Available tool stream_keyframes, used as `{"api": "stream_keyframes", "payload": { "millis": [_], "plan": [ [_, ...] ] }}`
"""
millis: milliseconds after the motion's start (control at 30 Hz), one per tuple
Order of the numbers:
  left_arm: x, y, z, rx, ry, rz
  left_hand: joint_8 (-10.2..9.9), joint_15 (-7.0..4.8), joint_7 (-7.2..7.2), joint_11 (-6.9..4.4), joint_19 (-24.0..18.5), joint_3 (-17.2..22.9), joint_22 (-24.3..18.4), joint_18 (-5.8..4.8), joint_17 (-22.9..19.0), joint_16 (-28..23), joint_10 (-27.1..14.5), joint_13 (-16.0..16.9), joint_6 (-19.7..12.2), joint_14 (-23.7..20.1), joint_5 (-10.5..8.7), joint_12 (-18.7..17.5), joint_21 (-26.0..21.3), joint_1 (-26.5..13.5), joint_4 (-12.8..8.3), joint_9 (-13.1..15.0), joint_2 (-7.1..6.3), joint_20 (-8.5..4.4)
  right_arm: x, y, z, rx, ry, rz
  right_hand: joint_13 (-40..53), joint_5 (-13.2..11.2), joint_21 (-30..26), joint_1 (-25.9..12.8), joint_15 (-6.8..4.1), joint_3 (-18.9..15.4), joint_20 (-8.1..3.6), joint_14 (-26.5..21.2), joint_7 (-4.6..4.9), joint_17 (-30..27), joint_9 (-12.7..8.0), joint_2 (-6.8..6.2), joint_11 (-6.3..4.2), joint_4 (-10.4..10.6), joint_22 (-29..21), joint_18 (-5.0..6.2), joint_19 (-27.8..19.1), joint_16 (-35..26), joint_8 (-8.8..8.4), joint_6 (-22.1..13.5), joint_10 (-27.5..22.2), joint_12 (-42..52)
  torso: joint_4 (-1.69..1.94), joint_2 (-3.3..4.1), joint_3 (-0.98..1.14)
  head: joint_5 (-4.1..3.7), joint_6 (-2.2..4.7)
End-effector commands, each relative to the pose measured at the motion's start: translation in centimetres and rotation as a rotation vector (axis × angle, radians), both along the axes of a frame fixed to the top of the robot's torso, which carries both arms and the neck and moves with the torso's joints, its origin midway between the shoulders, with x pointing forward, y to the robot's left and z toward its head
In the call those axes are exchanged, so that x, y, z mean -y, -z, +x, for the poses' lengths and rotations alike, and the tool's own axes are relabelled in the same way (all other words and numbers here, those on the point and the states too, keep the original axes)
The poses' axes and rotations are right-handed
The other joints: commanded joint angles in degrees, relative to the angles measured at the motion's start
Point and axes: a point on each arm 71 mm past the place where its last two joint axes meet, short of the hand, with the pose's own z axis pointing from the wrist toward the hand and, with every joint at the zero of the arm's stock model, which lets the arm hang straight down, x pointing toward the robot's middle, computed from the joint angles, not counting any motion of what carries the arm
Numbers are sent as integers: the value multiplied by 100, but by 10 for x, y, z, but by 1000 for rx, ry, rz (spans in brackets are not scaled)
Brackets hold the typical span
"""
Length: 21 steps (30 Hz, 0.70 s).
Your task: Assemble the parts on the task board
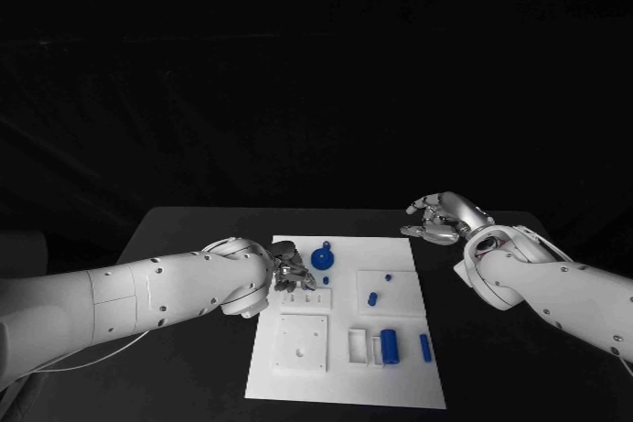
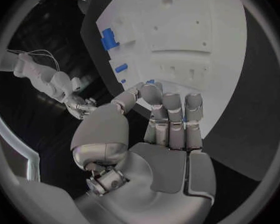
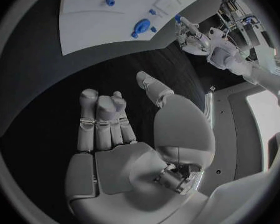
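The left hand point(image 1: 288, 268) is down over the left edge of the board point(image 1: 396, 385), its fingers point(image 2: 171, 112) curled close together with the tips on or just above the white surface. A speck of blue shows between the fingers in the left wrist view, so it may be pinching a small part, but I can't tell for sure whether it has hold of anything. The right hand point(image 1: 439, 219) hangs off the board's far right corner, over the black table point(image 1: 198, 230), fingers loosely bent and apart, holding nothing. The parts are spread across the board: a round blue piece point(image 1: 323, 257) just beside the left hand, a small peg point(image 1: 372, 299) and a dot-sized piece point(image 1: 388, 277) on the raised plate at the right, and a fat cylinder point(image 1: 390, 346) and a slim bar point(image 1: 424, 348) nearer the robot. My guess is the left hand is working at a small piece at the row of little sockets by the board's left edge. To do it well it should keep the piece upright and square to its hole, come down slowly, and not sweep sideways, since the round piece sits close enough to be knocked. The right hand could steady the board if it starts to slide.
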Motion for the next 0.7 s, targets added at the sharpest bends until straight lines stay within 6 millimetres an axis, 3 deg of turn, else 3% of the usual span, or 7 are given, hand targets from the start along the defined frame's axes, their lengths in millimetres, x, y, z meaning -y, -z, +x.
{"api": "stream_keyframes", "payload": {
  "millis": [33,500,700],
  "plan": [
    [2,8,0,0,22,59,-40,-113,-414,-104,-12,74,-8,70,-11,22,-143,7,460,70,32,33,38,-1,-54,164,75,-780,-4,-1,-1,3,-16,18,-11,74,-22,39,19,-54,29,10,132,6,4,32,0,7,63,241,4,-18,19,-102,-50,27,-12,0,0,13,-30],
    [5,23,1,47,69,141,-64,-108,-414,-103,-8,106,-37,51,-34,59,-164,25,466,56,73,66,1,-36,-86,206,82,-775,-6,-3,-1,5,-19,18,-26,134,-27,48,18,-74,30,12,130,8,5,44,-1,17,68,241,7,-19,24,-95,-56,39,-3,8,-4,18,-92],
    [1,26,2,38,55,147,-69,-107,-414,-104,-2,111,-42,48,-38,66,-166,27,467,54,70,71,-7,-43,-90,212,79,-773,-8,-4,-1,29,-30,-13,-52,304,-35,75,17,-92,32,13,129,12,5,61,-2,21,76,241,9,-22,27,-89,-68,57,-5,3,-6,21,-128]
  ]
}}
